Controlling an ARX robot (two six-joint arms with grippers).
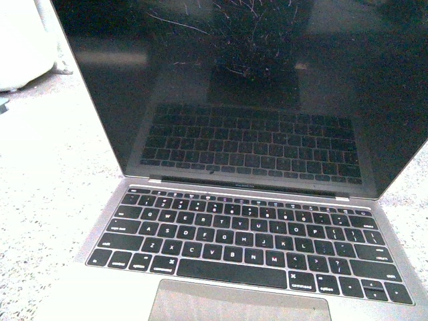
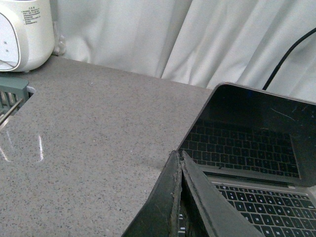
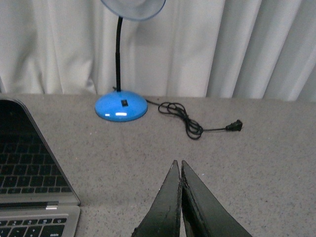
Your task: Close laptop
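Front cam is sitting really close, looking down at the laptop (image 1: 254,221), which is filling nearly the whole frame. Left wrist cam is peering over the left gripper (image 2: 179,157) across the grey tabletop (image 2: 98,128) toward the white curtain (image 2: 148,34), catching the laptop from further off. Right wrist cam is facing the same curtain past the right gripper (image 3: 179,167), grabbing only the laptop's edge and a blue desk lamp (image 3: 121,106).

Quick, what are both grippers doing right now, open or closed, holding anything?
Left gripper: closed, jaws pressed together, holding nothing.
Right gripper: closed, jaws pressed together, holding nothing.
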